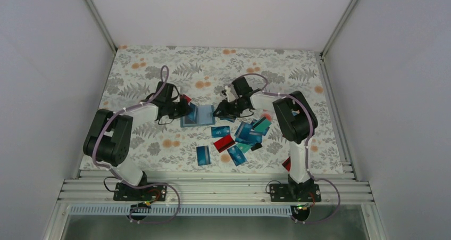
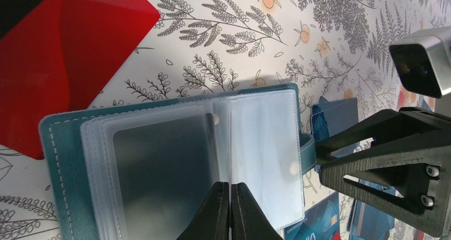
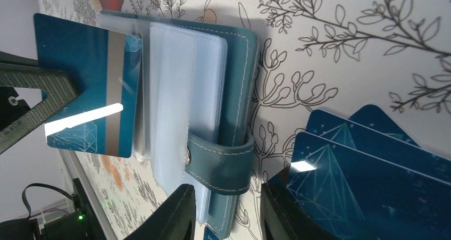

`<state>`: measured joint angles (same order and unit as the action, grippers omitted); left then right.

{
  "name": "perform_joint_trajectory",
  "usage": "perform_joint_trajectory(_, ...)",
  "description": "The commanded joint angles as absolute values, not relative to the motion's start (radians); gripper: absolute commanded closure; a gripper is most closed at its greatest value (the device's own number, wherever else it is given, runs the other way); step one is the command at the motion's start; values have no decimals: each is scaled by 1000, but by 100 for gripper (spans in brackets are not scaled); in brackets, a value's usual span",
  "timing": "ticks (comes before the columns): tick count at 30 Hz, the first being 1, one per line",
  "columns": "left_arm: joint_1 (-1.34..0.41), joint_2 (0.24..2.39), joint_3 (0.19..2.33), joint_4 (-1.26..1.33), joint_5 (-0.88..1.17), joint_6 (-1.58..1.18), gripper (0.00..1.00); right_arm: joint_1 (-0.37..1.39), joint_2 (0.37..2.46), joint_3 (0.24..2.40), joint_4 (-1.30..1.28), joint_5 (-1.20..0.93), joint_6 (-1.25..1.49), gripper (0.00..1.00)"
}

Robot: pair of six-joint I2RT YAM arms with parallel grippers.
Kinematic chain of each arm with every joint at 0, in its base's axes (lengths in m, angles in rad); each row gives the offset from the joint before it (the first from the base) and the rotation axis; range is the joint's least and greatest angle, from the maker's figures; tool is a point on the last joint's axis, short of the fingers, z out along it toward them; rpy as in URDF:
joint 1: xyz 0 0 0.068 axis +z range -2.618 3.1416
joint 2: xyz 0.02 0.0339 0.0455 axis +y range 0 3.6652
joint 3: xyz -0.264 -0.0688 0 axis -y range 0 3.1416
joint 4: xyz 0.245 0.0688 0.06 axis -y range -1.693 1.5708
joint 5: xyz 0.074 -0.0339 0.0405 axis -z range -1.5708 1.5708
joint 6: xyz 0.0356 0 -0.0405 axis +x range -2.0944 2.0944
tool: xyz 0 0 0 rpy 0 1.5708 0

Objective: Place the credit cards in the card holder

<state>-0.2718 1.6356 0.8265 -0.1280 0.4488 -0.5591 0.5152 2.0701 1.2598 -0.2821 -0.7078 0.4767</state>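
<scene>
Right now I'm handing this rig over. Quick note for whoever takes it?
Left claw: shut on a blue card, held over the open card holder.
Right claw: open, one finger on each side of the holder's strap.
Done: one dark card seated, in the holder's left sleeve.
Left to do: seat this card, then the loose credit cards near-right of the holder, plus the red card at its far-left corner.
</scene>
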Motion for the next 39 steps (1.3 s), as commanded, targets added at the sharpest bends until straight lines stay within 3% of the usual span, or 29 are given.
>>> perform_joint_trajectory(1, -268, 1660, 843, -80, 488, -560, 98, 523, 2095, 1286, -292, -685, 453, 69)
perform_joint_trajectory(39, -284, 1763, 850, -12, 555, -568, 98, 524, 2196, 1342, -313, -728, 414, 77)
